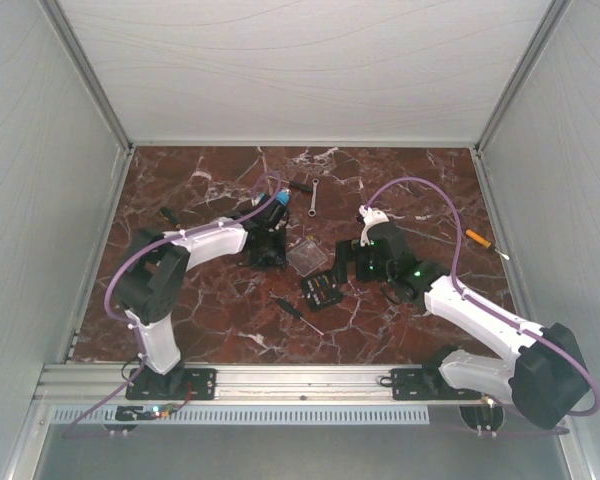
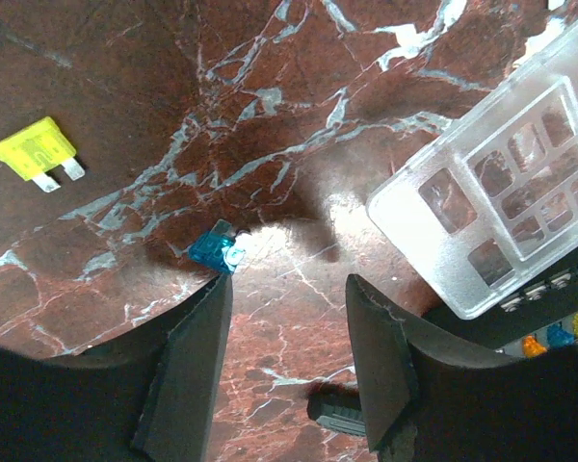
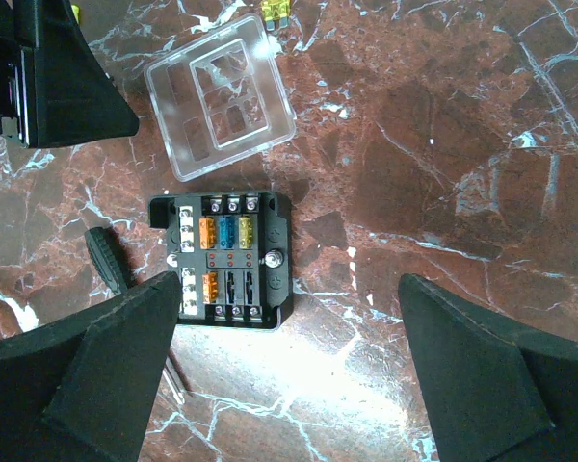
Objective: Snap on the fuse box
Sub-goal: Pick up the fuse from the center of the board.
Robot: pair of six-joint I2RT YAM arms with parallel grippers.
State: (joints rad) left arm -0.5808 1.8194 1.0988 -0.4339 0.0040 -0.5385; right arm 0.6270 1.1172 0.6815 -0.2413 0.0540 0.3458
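Plainly, the job has hardly begun: the lid is off and nothing is held.

Two claws, both open and empty. The right claw (image 3: 289,294) hangs over the table. The left claw (image 2: 289,298) sits low over the marble.

One fuse box (image 3: 222,258), black and square, lies open-faced below the right claw, between its fingers and nearer the left one.

One clear lid (image 3: 220,94) lies flat just beyond the box from the right claw, turned askew to it. Seen from the left claw, it is ahead and to the right.

One screwdriver (image 3: 106,255), black-handled, lies just beside the box, by the right claw's left finger.

Four coloured fuses sit in the box. Three more lie loose: a blue fuse (image 2: 217,252) at the left claw's left fingertip, a yellow fuse (image 2: 37,152) farther out on that side, and another yellow one by the lid's far corner.

Left to do, I judge: pick up the lid, square it over the box, press it home.
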